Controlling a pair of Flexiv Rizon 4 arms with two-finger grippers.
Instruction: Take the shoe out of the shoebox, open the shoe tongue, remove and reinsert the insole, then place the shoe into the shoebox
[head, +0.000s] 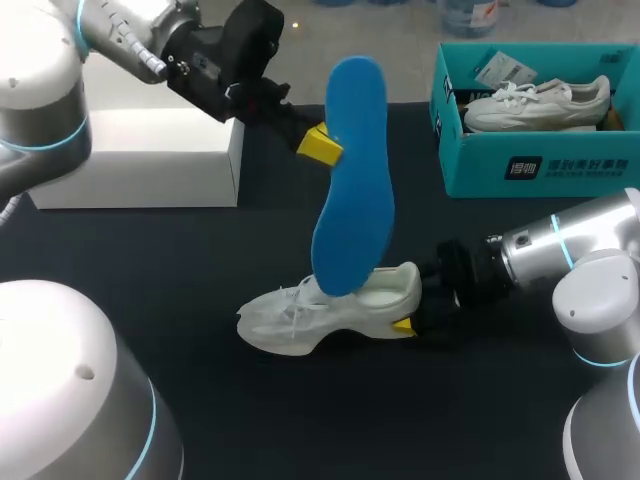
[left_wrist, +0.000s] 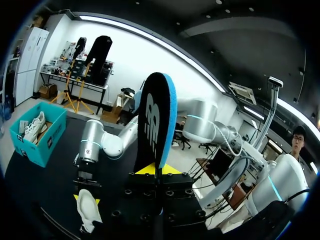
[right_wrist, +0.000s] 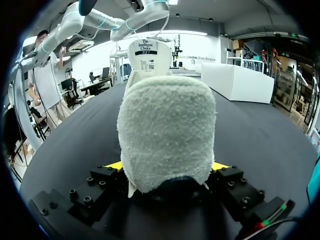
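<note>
Your left gripper is clamped on the blue insole, upright just above the shoe, whose heel your right gripper clamps; removal appears in hand, calling next for the insole's tip steered into the opening.

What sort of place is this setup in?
Probably a robotics lab bench: a black table, my left gripper holding up a blue insole, my right gripper clamping a white shoe, and a teal shoebox at the far right.
</note>
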